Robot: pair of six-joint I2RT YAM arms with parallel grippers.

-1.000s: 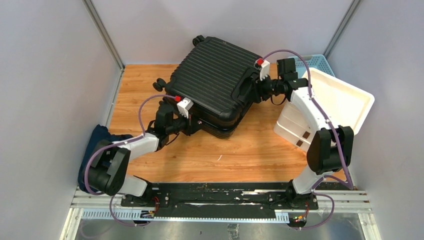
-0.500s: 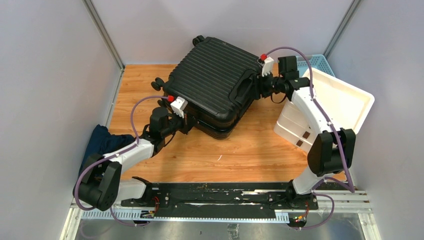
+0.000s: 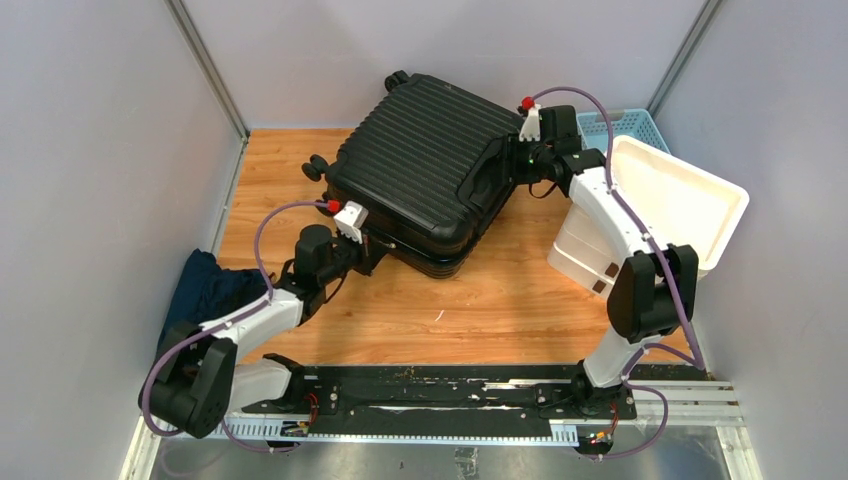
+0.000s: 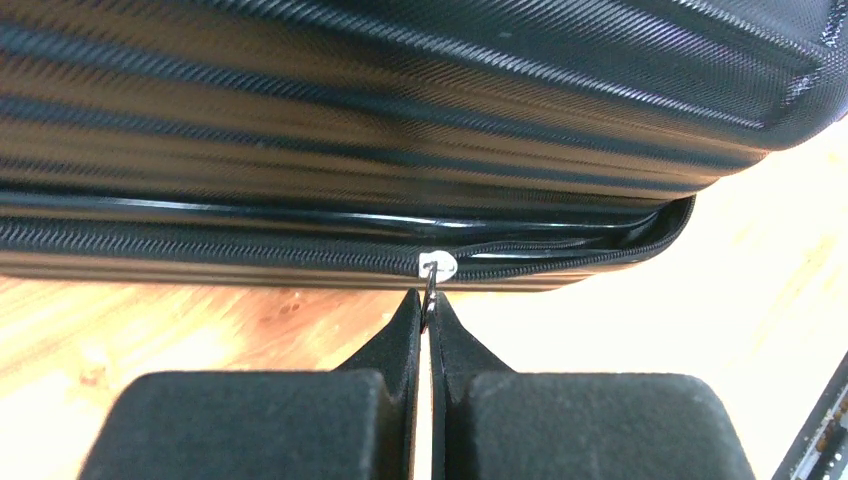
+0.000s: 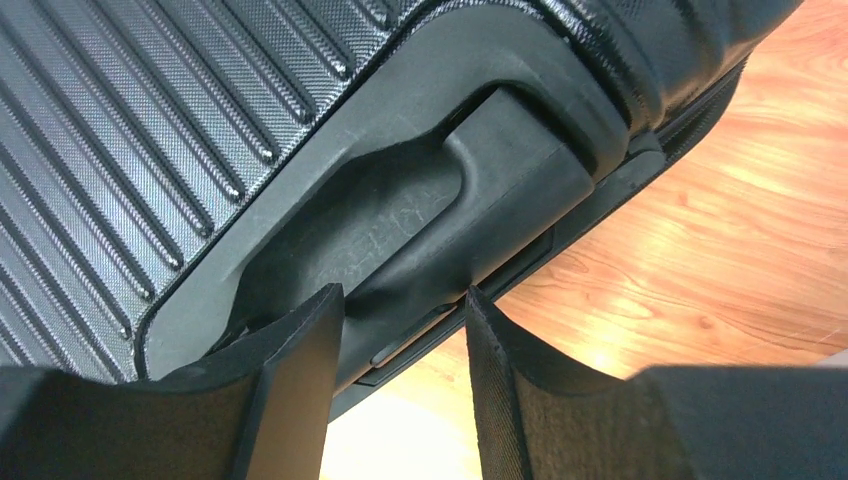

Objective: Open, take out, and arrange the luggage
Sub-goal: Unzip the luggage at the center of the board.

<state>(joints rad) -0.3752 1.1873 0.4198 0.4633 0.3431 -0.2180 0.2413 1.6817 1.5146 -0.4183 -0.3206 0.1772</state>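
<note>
Luggage [image 3: 425, 165] zipper pull [image 4: 437, 266] pinched in left claw [image 4: 430, 305]; right claw [image 5: 400, 297] clamps handle [image 5: 480, 190] (pull may slip free if tugged askew)

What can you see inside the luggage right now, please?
No contents show: the luggage lies closed. Beside the zipper pull in the left hand, the zip is parted, but that slit shows only black.

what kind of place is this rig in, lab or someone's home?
Most likely a lab test booth, not a home: plain grey panel walls on metal posts, a bare wooden tabletop, and a black base rail along its near edge. The luggage looks like a prop.
</note>
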